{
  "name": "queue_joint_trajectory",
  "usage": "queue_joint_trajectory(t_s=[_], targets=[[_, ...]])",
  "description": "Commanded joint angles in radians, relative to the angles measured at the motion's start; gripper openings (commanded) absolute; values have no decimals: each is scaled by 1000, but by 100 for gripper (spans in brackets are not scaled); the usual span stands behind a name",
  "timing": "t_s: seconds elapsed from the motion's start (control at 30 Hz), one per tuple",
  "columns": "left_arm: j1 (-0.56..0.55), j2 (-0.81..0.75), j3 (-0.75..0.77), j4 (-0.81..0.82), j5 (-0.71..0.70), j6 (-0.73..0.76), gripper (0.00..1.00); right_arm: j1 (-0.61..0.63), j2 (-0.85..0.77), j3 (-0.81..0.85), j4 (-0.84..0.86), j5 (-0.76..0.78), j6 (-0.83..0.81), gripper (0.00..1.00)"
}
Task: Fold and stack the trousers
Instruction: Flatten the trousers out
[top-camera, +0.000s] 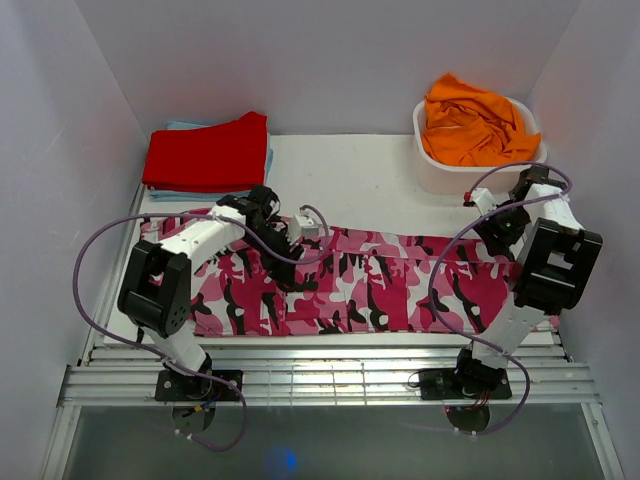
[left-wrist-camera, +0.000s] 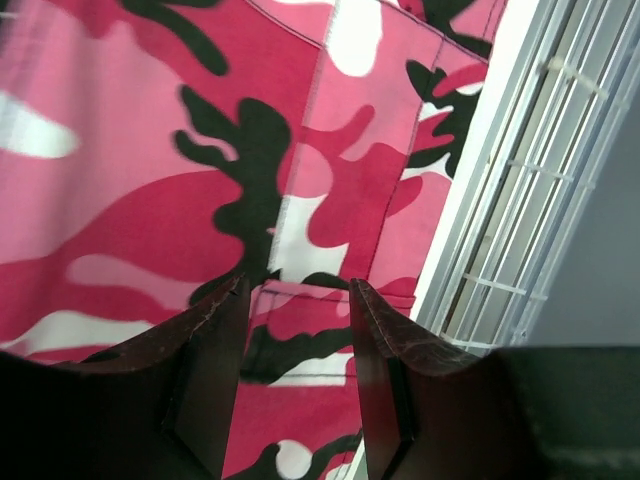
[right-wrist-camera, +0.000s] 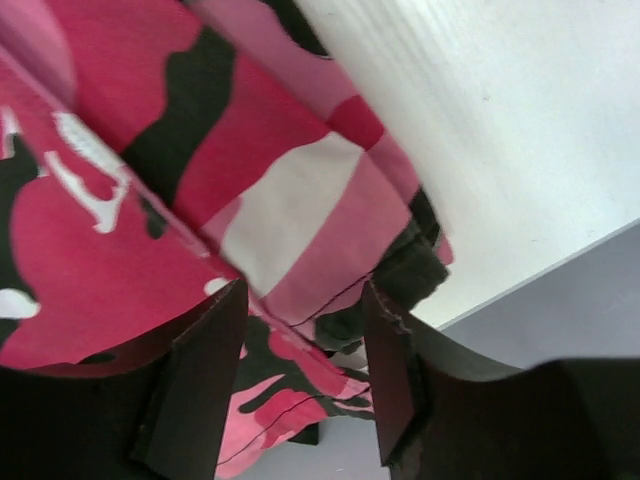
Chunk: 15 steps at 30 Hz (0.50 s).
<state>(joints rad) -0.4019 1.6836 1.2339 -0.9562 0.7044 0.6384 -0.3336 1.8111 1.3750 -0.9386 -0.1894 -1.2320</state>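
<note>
The camouflage trousers (top-camera: 370, 285) lie spread flat across the table from left to right, in pink, magenta, white and black. My left gripper (top-camera: 293, 268) hangs low over their left-middle part. In the left wrist view it (left-wrist-camera: 298, 295) is open, with the trousers (left-wrist-camera: 200, 180) and a seam under the jaws. My right gripper (top-camera: 497, 236) is over the trousers' far right end. In the right wrist view it (right-wrist-camera: 305, 300) is open above the trousers' hem (right-wrist-camera: 300, 230), beside bare white table (right-wrist-camera: 500, 120).
A folded red garment (top-camera: 210, 152) lies on a light blue one at the back left. A white tub (top-camera: 440, 170) at the back right holds an orange garment (top-camera: 475, 125). Metal rails (top-camera: 330, 375) run along the near edge. Walls close in on both sides.
</note>
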Motion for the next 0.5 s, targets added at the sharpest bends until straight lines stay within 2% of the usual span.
queue_joint_trajectory(t_s=[0.0,0.03,0.1,0.13,0.17,0.3,0.47], targets=[[-95,-29,-46,83,-31,-17,55,-7,14,35,140,59,29,57],[-113,-27,-54,103,-46,-19,55,-5,25,32,159,67,38,63],[-164,-9,-73,115,-88,-13,55,-5,33,22,202,87,46,68],[-181,-1,-76,129,-101,-14,55,-5,40,19,211,96,48,75],[-207,11,-80,135,-114,-16,55,-7,45,6,227,103,49,77],[-236,92,-91,148,-152,-2,54,-4,83,-8,300,126,49,80],[-236,113,-137,140,-194,36,51,-4,125,-19,236,127,-4,80]])
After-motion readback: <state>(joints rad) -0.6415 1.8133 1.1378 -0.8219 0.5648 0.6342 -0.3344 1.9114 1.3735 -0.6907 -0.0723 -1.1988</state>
